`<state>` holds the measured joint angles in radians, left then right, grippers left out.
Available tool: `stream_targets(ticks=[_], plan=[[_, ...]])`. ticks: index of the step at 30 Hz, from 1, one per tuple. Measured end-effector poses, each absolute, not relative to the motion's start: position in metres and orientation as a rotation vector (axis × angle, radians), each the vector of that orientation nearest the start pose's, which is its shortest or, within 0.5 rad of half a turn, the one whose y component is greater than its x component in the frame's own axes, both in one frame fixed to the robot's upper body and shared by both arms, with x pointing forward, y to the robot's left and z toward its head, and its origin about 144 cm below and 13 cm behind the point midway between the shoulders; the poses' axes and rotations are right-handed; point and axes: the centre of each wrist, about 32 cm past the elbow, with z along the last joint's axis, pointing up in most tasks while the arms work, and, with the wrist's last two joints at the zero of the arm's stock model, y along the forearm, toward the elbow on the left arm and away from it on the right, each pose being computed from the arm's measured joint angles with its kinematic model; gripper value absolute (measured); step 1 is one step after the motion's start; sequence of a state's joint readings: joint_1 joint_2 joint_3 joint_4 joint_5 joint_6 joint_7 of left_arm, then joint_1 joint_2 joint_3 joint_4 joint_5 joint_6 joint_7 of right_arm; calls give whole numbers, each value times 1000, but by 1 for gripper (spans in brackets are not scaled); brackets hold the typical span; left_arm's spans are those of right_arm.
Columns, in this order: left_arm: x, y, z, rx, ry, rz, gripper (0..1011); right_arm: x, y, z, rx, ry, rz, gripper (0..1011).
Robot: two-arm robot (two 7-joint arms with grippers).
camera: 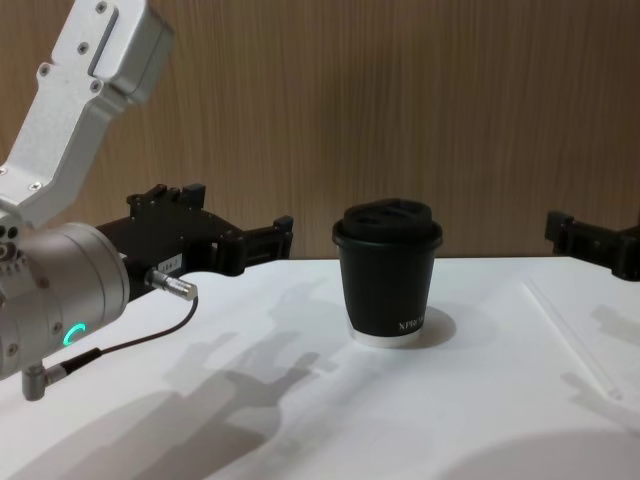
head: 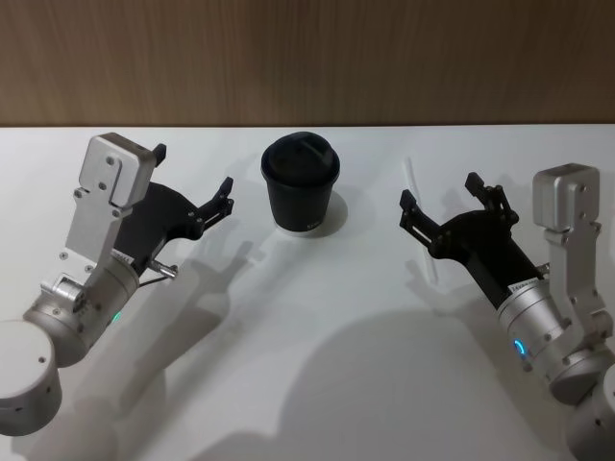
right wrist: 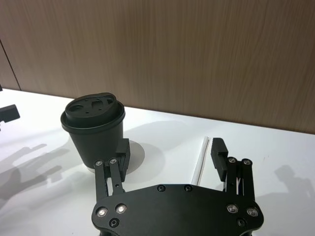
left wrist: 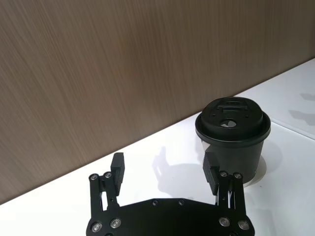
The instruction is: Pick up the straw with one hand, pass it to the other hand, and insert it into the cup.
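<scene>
The step in hand looks like the first pick, since nothing is held yet. In the head view the left gripper (head: 192,171), at the left of the frame, should simply wait clear of the cup (head: 301,182). The cup stands upright at centre on the white surface (head: 317,365) with its lid on. Right of centre the straw (right wrist: 201,162) lies flat on the surface, running up and down the frame, partly beneath the right gripper (head: 442,197). That gripper would do well to descend straight, straddle the tube near its middle and close gently, because so thin a tube may roll or slip. Both arms reach in from the lower corners, angled toward the centre. Both sets of jaws are spread and empty.
</scene>
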<state>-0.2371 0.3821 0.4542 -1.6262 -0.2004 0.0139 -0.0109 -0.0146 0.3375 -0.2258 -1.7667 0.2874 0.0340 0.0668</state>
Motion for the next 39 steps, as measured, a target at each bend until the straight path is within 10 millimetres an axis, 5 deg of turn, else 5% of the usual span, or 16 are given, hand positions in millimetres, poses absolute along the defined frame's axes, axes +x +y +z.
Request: stream_targets(ticks=[39], plan=[[492,198,1204,61,-268,1124,1003,444,-238,1189,-6,-74,-1232,1001]])
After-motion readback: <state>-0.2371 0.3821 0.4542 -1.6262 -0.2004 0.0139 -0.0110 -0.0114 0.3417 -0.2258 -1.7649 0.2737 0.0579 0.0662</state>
